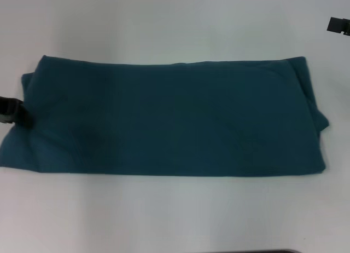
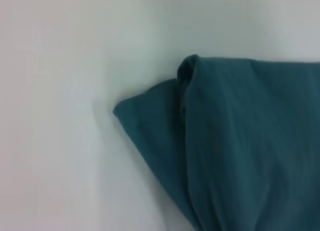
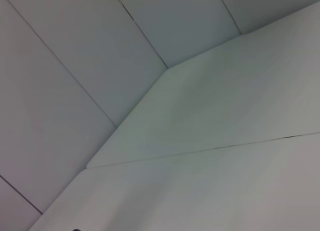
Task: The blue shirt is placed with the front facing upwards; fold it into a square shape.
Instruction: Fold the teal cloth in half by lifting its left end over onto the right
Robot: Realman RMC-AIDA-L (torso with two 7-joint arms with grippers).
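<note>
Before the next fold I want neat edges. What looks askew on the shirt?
The blue shirt lies as a long band, not yet square. At its left end by the left gripper, an under-layer pokes out as a loose flap; the right end bulges unevenly.

The surface (image 1: 164, 23) is plain white and matte, filling the head view on all sides. In the right wrist view, the white surface (image 3: 225, 191) shows a thin dark seam running across it and ends at a straight edge with one corner. Beyond that edge lies a pale grey floor (image 3: 75, 66) divided by thin dark joint lines into large panels.
</note>
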